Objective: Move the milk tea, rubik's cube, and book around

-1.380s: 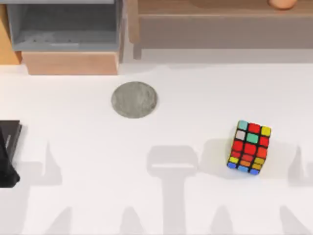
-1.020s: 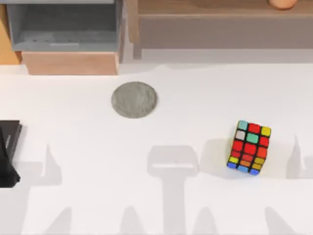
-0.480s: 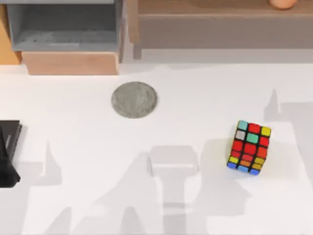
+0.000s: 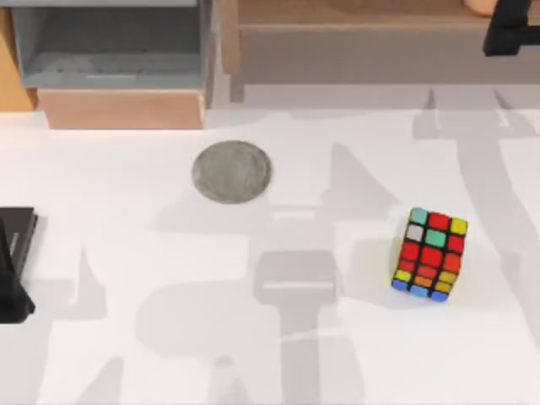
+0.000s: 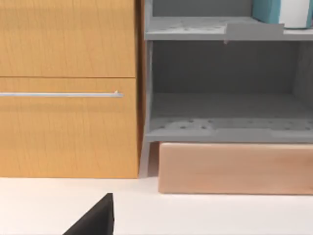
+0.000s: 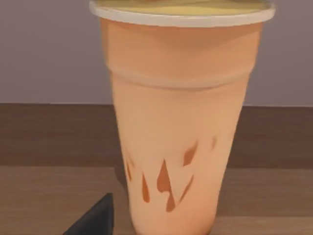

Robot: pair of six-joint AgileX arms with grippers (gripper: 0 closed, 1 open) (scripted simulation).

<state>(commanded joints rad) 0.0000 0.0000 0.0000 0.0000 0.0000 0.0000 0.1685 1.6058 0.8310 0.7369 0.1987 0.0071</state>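
The milk tea (image 6: 178, 117) stands upright on a brown wooden shelf (image 6: 44, 196), close in front of the right wrist camera, its pale rim uppermost and small dark red marks on its tapered side; in the top view a sliver of its orange top (image 4: 479, 7) shows at the far right edge of the long wooden shelf (image 4: 354, 46), touching the dark shape of the right claw (image 4: 511, 29) just beside it. Whether that claw is spread or closed cannot be told — a single dark fingertip (image 6: 93, 218) shows in the right wrist view, near the cup's base. The rubik's cube (image 4: 430, 255) sits on the white bench (image 4: 126, 253) at the right, well apart from the shelf and with nothing touching it. A round grey coaster (image 4: 231, 171) lies flat on the bench toward the middle, well to the left of the cube. At the back left stands a grey open cabinet (image 4: 110, 42) on a pale wooden block (image 4: 122, 108), beside an orange-brown wooden drawer front (image 5: 68, 88) with a thin metal handle (image 5: 61, 94). The book (image 5: 281, 12) — teal cover, white pages — stands on the cabinet's upper shelf. The left arm (image 4: 13, 266) is parked at the bench's left edge; I cannot tell its claw's state.
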